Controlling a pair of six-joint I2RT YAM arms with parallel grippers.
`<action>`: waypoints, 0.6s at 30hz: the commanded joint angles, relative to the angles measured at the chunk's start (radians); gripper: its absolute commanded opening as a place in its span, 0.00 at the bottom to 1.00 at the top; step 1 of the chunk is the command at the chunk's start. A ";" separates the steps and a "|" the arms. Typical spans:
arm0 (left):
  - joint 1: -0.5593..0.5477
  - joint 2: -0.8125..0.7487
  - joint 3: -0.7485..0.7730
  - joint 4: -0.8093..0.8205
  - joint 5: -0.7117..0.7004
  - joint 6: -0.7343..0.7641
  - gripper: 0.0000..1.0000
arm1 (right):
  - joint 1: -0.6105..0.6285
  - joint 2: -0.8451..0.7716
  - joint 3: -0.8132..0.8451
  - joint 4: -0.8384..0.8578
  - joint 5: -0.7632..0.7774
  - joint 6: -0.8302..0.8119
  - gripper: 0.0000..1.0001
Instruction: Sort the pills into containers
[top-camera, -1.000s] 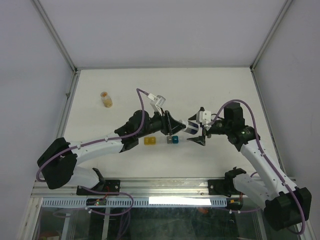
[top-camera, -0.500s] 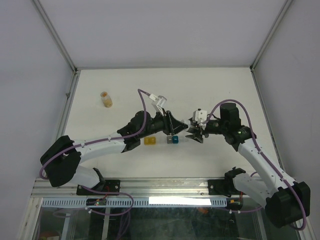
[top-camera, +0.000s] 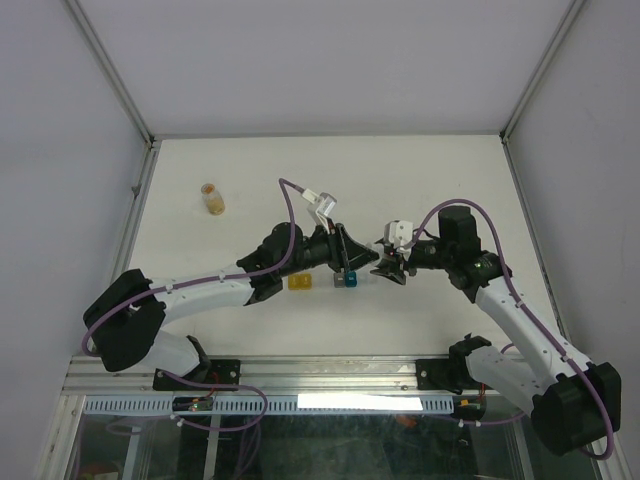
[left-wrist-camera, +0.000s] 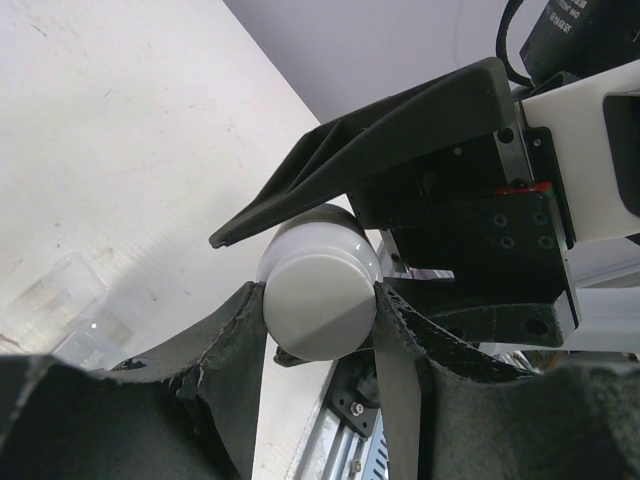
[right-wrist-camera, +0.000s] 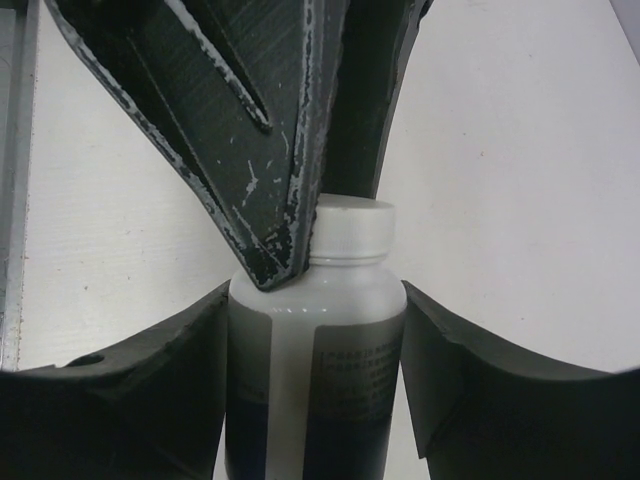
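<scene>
A white pill bottle (right-wrist-camera: 300, 330) with a dark label is held in the air between both arms, above the table's middle. My left gripper (left-wrist-camera: 318, 292) is shut on its white cap (left-wrist-camera: 316, 315). My right gripper (right-wrist-camera: 316, 300) has both pads against the bottle's body, just below the cap (right-wrist-camera: 352, 230). The left gripper's black fingers (right-wrist-camera: 250, 120) cross the top of the right wrist view. The containers lie under the grippers, with the yellow compartment (top-camera: 299, 282) at the left and the teal one (top-camera: 349, 279) at the right. Clear compartments (left-wrist-camera: 70, 300) show blurred in the left wrist view. No loose pills are visible.
A small amber vial (top-camera: 211, 198) stands at the back left of the white table (top-camera: 450, 180). Metal frame rails (top-camera: 130, 215) border the table's sides, and the arm bases sit at its near edge.
My right gripper has narrowed its jaws onto the bottle's body. The left arm has shifted slightly right, still holding the cap.
</scene>
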 joint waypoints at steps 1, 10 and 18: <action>-0.011 0.001 0.021 0.094 0.027 -0.017 0.00 | 0.009 -0.006 0.020 0.029 -0.005 0.003 0.64; -0.012 -0.029 0.000 0.111 0.017 -0.016 0.23 | 0.011 0.007 0.050 -0.022 -0.012 -0.003 0.07; -0.011 -0.140 -0.092 0.186 0.025 0.080 0.68 | 0.001 0.039 0.084 -0.113 -0.080 -0.021 0.00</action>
